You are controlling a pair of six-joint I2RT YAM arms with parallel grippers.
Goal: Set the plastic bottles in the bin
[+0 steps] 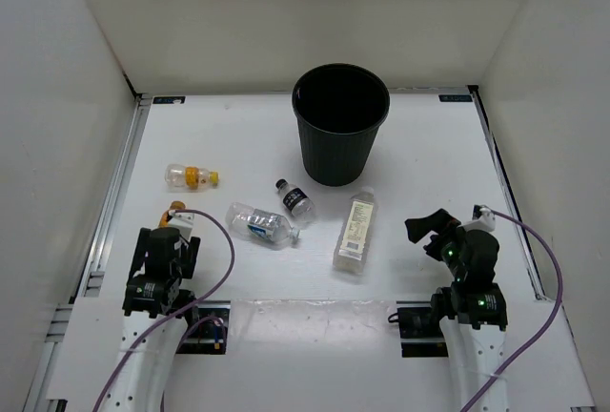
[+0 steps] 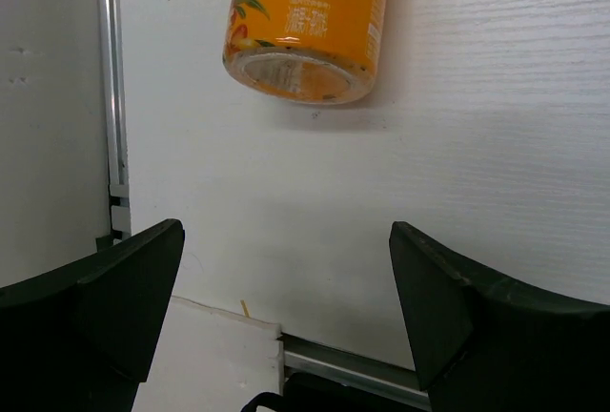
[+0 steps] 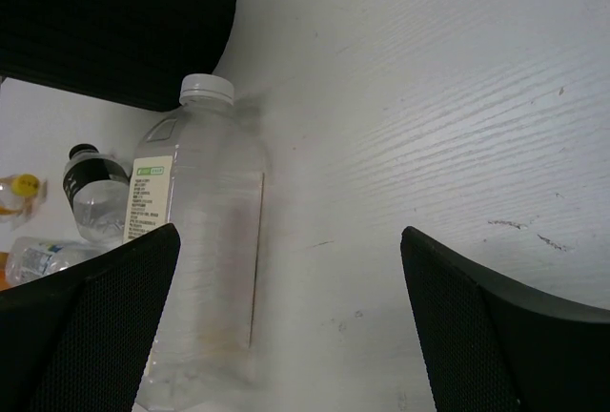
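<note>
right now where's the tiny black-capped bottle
In the top view the tiny black-capped bottle lies just left of the bin's base, between the blue-labelled bottle and the tall square bottle.

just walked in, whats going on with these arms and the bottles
Two robot arms are meant to put plastic bottles into the black bin, but nothing is being held. The left gripper and right gripper are both open and empty. Five bottles lie on the table in front of the bin: the orange-labelled bottle by the left gripper, the yellow-capped bottle, the blue-labelled bottle, the small black-capped bottle and the tall pale-labelled bottle.
</note>
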